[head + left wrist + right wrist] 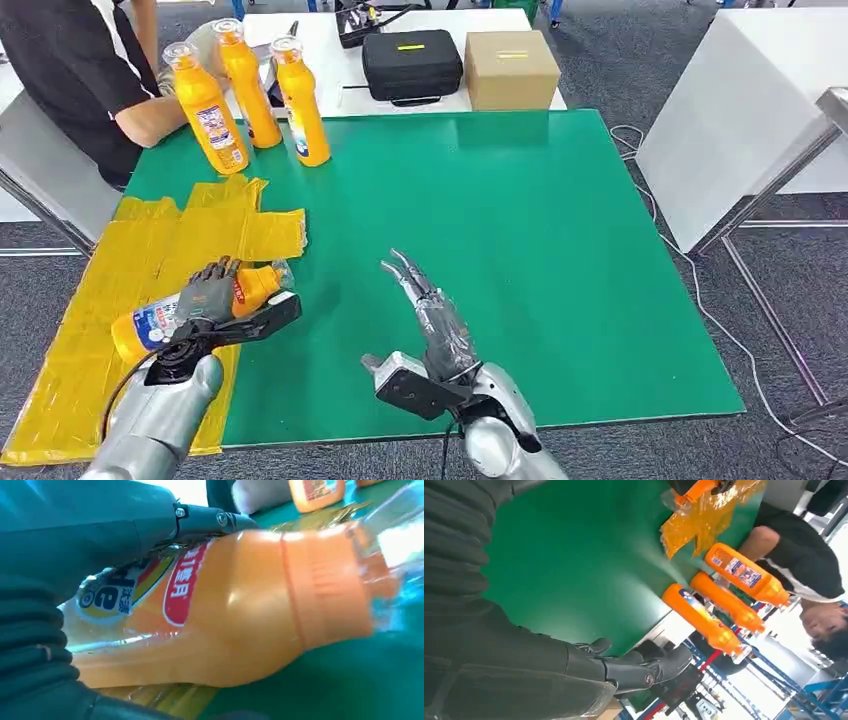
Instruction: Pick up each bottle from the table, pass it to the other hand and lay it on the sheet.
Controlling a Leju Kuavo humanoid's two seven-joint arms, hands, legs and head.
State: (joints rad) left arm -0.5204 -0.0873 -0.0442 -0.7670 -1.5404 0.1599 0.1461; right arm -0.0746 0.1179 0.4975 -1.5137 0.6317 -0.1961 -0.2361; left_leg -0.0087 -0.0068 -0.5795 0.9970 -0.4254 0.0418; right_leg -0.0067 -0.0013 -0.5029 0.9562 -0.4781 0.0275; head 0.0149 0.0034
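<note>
Left hand [207, 293] grips bottle [200, 305] lying sideways, cap toward table centre.

floor [600, 440]: grey carpet | white tables [730, 120] around | blue racks [819, 690]

You can read red-banner Chinese characters on the held bottle [240, 615] label, seemingly "美月". Beside them sits a large "e"; smaller print stays illegible.
</note>
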